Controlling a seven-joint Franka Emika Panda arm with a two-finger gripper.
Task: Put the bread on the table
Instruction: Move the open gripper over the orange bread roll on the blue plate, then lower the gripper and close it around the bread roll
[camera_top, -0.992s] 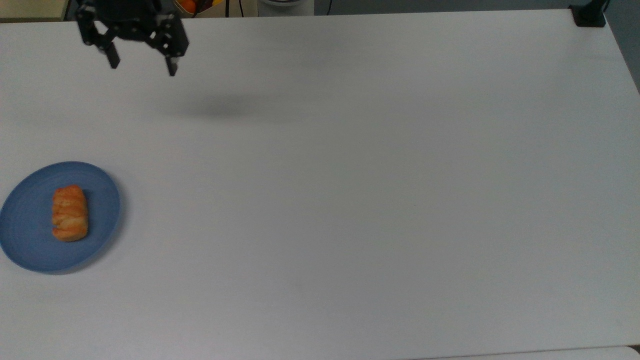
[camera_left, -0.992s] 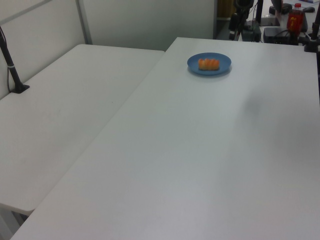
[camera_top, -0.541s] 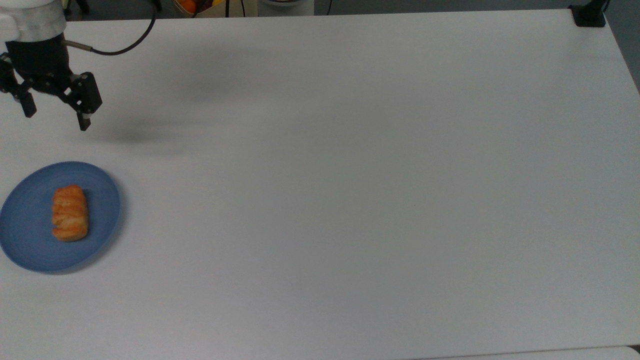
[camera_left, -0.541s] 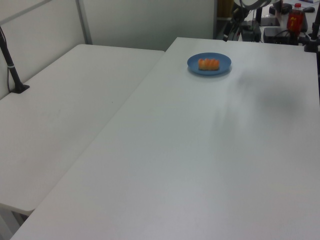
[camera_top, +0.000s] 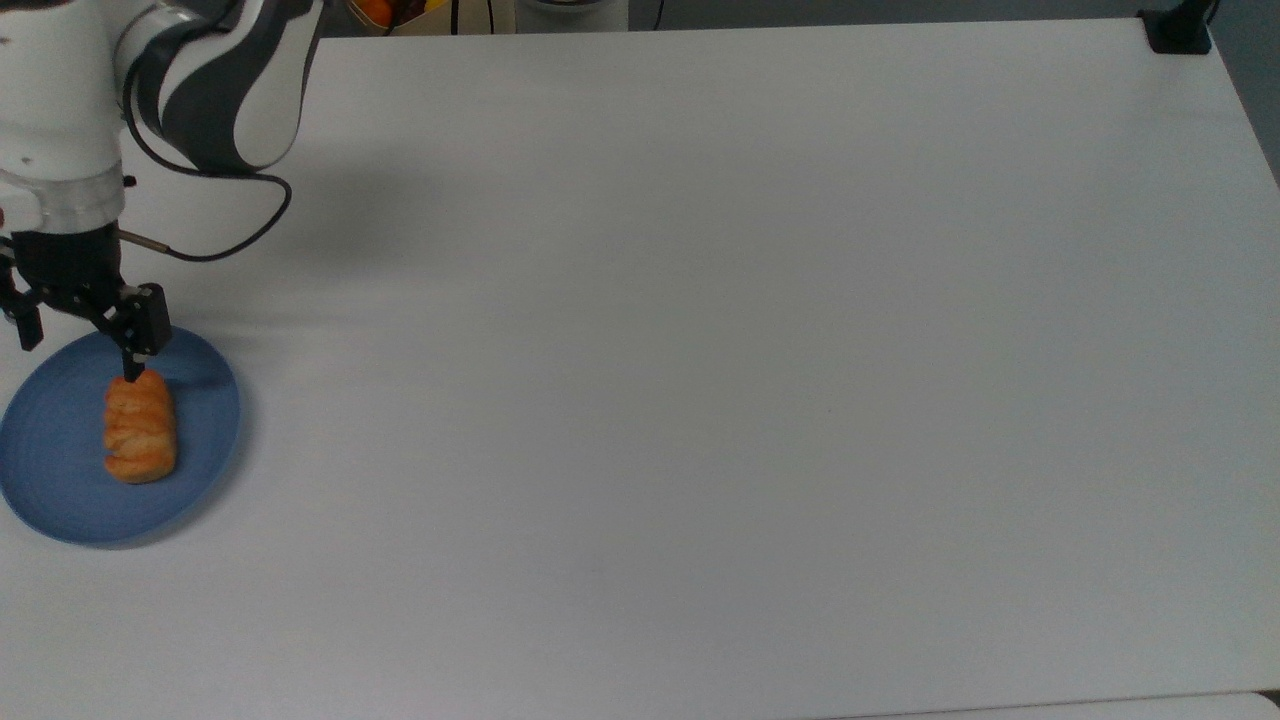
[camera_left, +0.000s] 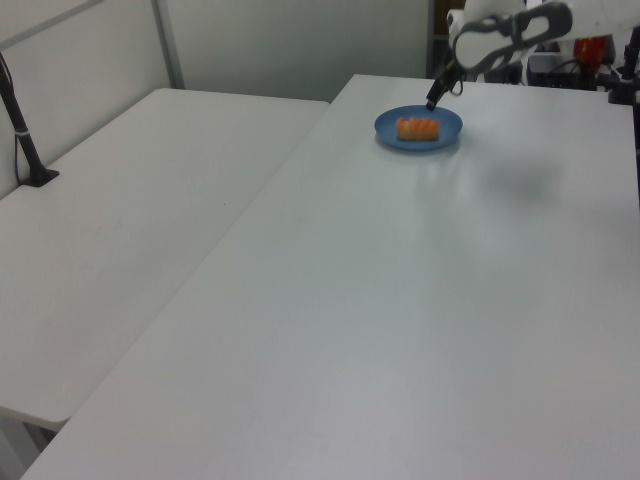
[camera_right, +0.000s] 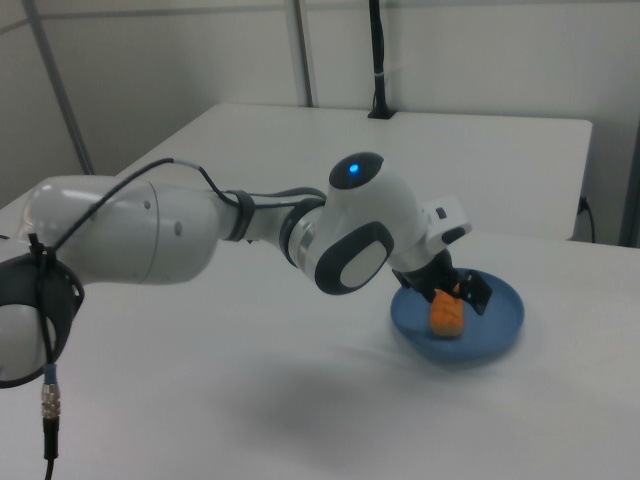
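Observation:
The bread (camera_top: 140, 428), a small golden-orange roll, lies on the round blue plate (camera_top: 60, 485) at the top view's left edge of the white table (camera_top: 700, 350). My gripper (camera_top: 80, 352) hangs open over the plate's far rim. One fingertip (camera_top: 134, 366) is just above the bread's far end; the other sits beyond the rim at the top view's left. Nothing is between the fingers. In the right view the gripper (camera_right: 455, 288) hovers right behind the bread (camera_right: 447, 314) on the plate (camera_right: 500, 322). The left view shows bread (camera_left: 417, 128), plate (camera_left: 445, 122) and a dark finger (camera_left: 432, 100) above them.
A black clamp (camera_top: 1178, 30) sits at the table's far corner on the top view's right. The arm's cable (camera_top: 235, 235) loops over the table near the plate. In the left view a second white table (camera_left: 120, 230) adjoins, with a black pole (camera_left: 25, 135).
The gripper has come from the table's far edge down the top view's left side to the plate, staying open. The bread and plate have not moved.

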